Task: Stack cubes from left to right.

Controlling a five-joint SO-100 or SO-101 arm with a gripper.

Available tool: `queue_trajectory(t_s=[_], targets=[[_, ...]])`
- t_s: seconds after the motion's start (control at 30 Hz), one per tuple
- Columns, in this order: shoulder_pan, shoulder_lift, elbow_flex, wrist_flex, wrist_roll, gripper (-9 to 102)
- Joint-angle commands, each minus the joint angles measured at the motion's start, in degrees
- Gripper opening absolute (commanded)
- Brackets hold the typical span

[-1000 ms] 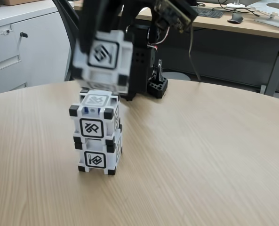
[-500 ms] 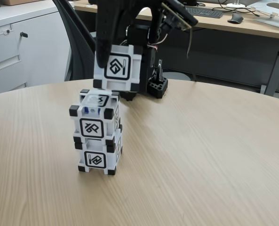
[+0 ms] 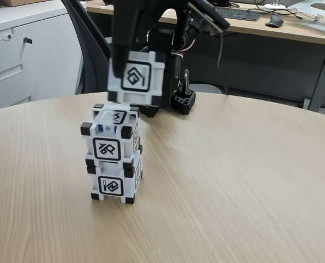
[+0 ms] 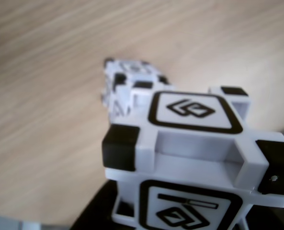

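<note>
A: Anything different from a second ago?

B: Swung rightwards out of a blur at the upper left of the fixed view; sits sharp now as the held cube (image 3: 136,76), barely shifted over the last half second; clamped from above by the gripper (image 3: 130,66), one dark finger down its left face

A: Meaning for the task?

B: Looks like the last placement; two already piled at left centre, upper stacked cube (image 3: 110,141) on lower stacked cube (image 3: 114,183), on the table (image 3: 233,181); hangs just above and a little right of them, not touching; looms at lower right in the wrist view (image 4: 189,158), with the pile peeking past its upper left edge; probably needs a nudge left before lowering

A: Any containers?

B: Just a small black holder (image 3: 183,102) at upper centre, beside the arm's base; holds one dark upright piece; cannot tell what
</note>
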Motion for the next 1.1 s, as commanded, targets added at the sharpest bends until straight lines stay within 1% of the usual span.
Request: queue_trajectory(t_s=[0.0,0.13,0.53,0.6,0.77,0.97,1.07], targets=[[3.3,1.4,-1.4,0.3,-2.3,0],[6.7,1.1,-1.2,-0.3,-4.2,0],[6.9,1.4,-1.1,-0.2,-4.3,0],[6.9,1.4,-1.1,-0.2,-4.5,2],[6.9,1.4,-1.0,-0.3,-4.7,14],[6.3,1.4,-1.0,-0.4,-4.7,18],[6.0,1.4,-1.0,-0.4,-4.4,22]])
